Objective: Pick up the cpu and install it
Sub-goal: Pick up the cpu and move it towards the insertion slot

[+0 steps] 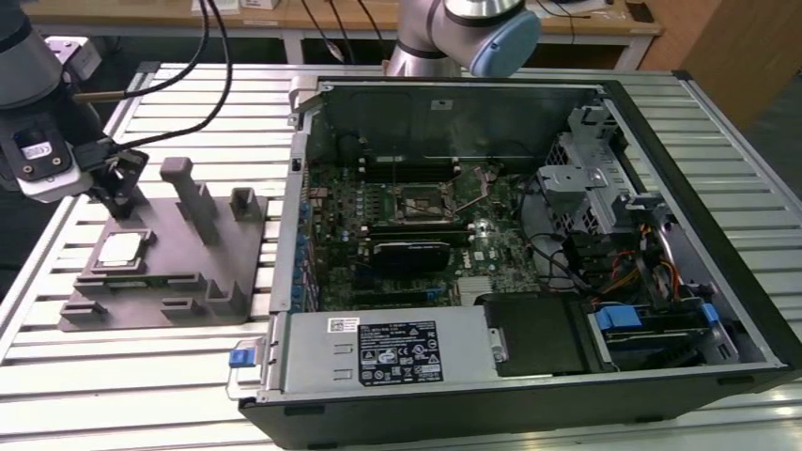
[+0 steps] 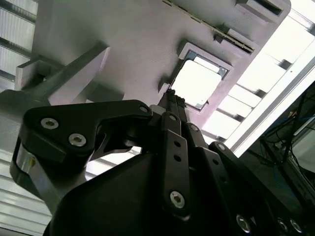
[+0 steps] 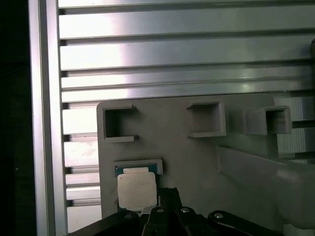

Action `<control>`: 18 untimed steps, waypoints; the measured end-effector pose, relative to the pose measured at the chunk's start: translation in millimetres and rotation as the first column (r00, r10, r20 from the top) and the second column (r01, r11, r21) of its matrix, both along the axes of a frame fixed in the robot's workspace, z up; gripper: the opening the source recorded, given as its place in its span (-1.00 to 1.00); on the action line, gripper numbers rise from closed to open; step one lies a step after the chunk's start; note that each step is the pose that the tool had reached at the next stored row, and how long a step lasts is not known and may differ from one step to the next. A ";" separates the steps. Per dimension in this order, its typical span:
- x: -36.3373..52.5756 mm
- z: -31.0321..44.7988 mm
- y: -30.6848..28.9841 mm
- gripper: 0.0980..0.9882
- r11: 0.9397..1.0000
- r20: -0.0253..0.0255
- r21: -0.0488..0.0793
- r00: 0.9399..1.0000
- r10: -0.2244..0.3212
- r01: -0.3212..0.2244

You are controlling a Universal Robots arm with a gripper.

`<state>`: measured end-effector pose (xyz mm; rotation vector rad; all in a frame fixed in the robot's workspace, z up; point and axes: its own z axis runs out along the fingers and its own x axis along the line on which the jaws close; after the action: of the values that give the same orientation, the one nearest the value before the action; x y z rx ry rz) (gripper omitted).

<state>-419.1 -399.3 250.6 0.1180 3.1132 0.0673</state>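
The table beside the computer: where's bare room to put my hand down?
Bare table slats lie between the grey fixture and the near table edge in the exterior view. Crowded: the fixture, with the gripper close above the cpu, and the open computer case.

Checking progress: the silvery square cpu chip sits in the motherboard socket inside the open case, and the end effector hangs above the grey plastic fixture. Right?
No. The silvery square cpu chip lies in a recess of the grey plastic fixture, not in the motherboard socket, as the exterior view shows. The end effector does hang above that fixture, close to the chip.
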 end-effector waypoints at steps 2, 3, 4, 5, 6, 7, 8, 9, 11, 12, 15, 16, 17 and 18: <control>-2.4 -3.0 -0.5 -0.98 1.000 0.000 0.000 1.000 0.000 0.000; -3.5 -4.6 -1.0 -0.98 1.000 0.000 0.000 1.000 0.000 0.000; -4.6 -6.1 -1.3 -0.98 1.000 0.000 0.000 1.000 0.000 0.000; -5.7 -7.5 -1.8 -0.98 1.000 0.000 0.000 1.000 0.000 0.000; -6.7 -9.0 -2.4 -0.98 1.000 0.000 0.000 1.000 0.000 0.000; -7.7 -10.4 -3.1 -0.98 1.000 0.000 0.000 1.000 0.000 0.000; -8.5 -11.9 -3.8 -0.98 1.000 0.000 0.000 1.000 0.000 0.000; -9.2 -13.4 -4.5 -0.98 1.000 0.000 0.000 1.000 0.000 0.000; -10.6 -16.2 -6.1 -0.98 1.000 0.000 0.000 1.000 0.000 0.000; -11.3 -17.5 -7.1 -0.98 1.000 0.000 0.000 1.000 0.000 0.000; -13.0 -22.0 -10.3 -0.98 1.000 0.000 0.000 1.000 0.000 0.000; -13.8 -23.7 -10.9 -0.98 1.000 0.000 0.000 1.000 0.000 0.000; -14.5 -25.4 -11.4 -0.98 1.000 0.000 0.000 1.000 0.000 0.000; -15.1 -27.2 -11.8 -0.98 1.000 0.000 0.000 1.000 0.000 0.000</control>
<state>-434.1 -411.0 223.4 0.1183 3.1129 0.0676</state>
